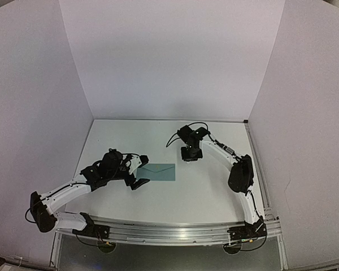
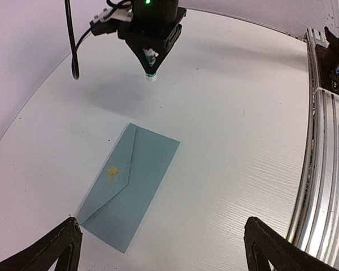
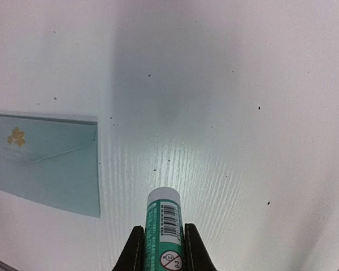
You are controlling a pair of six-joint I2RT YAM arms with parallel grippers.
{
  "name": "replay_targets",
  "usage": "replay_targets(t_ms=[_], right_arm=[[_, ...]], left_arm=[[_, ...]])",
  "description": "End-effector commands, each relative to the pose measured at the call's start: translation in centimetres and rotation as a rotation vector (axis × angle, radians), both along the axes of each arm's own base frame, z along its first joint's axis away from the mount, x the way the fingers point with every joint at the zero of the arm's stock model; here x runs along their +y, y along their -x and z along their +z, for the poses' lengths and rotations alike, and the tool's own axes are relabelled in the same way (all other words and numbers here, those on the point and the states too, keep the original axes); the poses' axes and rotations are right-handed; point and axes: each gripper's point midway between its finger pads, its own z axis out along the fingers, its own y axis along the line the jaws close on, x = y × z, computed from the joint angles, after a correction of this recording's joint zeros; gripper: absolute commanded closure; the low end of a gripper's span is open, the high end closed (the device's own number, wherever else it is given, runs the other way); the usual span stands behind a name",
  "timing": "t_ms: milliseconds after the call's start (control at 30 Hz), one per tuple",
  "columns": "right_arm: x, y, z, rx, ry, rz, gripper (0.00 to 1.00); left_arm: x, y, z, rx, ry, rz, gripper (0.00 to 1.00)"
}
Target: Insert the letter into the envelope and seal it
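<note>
A white table (image 1: 158, 197) with a faint wood-grain texture is filling the scene, and plain pale walls are enclosing it on three sides.

The envelope (image 2: 130, 186) is lying flat near the middle of the table. It is a smooth, matte teal rectangle of thin paper. Its triangular flap is lying folded down against the body, with the creases showing as crisp straight lines.

The letter is not showing in any view. No tan sheet is lying on the table, so it is most likely sitting inside the envelope already, though the pictures cannot confirm this.

The left gripper (image 2: 164, 240) is hovering just beside the envelope's near end. Its dark fingers are spreading wide apart and are carrying nothing.

The right gripper (image 1: 191, 154) is hanging above the table, a little beyond the envelope's far end. It is clamping a green tube (image 3: 165, 226). The tube is a slim, glossy plastic cylinder with a white rounded end and a printed barcode, and it looks like a glue stick.

A small gold mark (image 2: 113, 171), blotchy and flower-like, is sitting on the flap near its point.

Judging by this, the inserting looks done and the sealing is looking finished or nearly so. Whether the flap is actually bonding cannot be told.
</note>
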Motion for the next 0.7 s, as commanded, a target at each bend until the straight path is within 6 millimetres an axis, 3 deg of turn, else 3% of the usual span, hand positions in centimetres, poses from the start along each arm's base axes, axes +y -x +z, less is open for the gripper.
replay_targets(t_ms=[0, 333, 667], right_arm=[[-1.1, 0.0, -0.7, 0.033, 0.115, 0.047, 1.00], [-0.4, -1.5, -6.3, 0.134, 0.083, 0.046, 1.00], [-0.7, -1.7, -7.9, 0.147, 0.103, 0.033, 1.00]], left_arm=[[0.4, 0.6, 0.4, 0.008, 0.016, 0.003, 0.00], [0.4, 0.7, 0.3, 0.006, 0.016, -0.008, 0.00], [0.3, 0.7, 0.2, 0.002, 0.018, -0.011, 0.00]])
